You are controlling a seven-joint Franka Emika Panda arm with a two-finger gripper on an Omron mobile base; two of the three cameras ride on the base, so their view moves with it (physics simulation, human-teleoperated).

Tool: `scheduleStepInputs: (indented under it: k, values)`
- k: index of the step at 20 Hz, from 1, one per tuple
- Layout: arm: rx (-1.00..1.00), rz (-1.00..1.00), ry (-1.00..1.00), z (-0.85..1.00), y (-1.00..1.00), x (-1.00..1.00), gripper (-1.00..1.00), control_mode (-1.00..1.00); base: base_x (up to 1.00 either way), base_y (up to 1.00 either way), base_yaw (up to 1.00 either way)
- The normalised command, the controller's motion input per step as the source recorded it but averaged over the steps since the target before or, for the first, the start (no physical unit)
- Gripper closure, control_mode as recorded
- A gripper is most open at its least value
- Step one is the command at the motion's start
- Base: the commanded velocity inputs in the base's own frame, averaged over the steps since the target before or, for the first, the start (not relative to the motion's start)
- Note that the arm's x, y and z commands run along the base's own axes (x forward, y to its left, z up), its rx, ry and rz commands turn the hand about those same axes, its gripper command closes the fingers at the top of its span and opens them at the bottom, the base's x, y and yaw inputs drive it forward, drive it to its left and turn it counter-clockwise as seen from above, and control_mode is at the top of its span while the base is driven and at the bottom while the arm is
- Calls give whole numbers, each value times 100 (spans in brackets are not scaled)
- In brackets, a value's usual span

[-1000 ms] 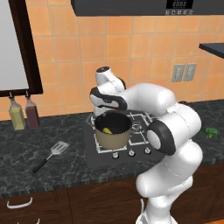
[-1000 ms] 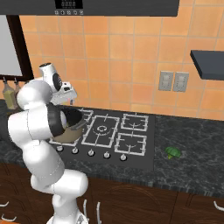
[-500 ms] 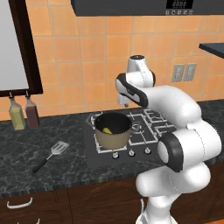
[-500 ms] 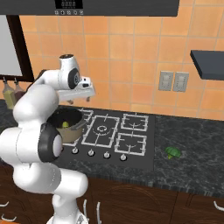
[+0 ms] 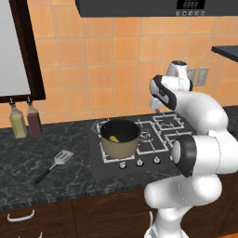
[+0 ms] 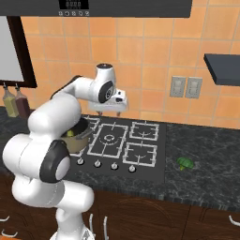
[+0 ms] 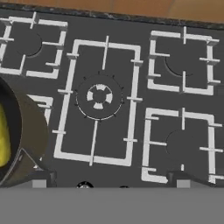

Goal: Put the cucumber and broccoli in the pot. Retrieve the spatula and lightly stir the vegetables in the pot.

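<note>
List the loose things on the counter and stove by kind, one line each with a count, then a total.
Pot: 1
Vegetable pieces: 2, the yellow-green one in the pot and the green one on the counter right of the stove
Spatula: 1
Bottles: 2, yellowish and dark red
Total: 6

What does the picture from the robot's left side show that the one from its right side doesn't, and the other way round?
The left base view alone shows the silver slotted spatula with a thin black handle lying on the dark counter. The right base view alone shows the small green broccoli piece on the counter right of the stove. Both show the tan pot with a yellow-green piece inside, the black stove, two bottles and the open gripper above the burners.
</note>
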Motion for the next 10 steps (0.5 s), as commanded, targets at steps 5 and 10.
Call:
scheduleStepInputs:
  k: [5, 10]
  values:
    - [0, -4, 0, -18, -100, -18, -100, -100, 0, 0, 0]
    - [-1, 0, 0, -31, -100, -39, -100, -100, 0, 0, 0]
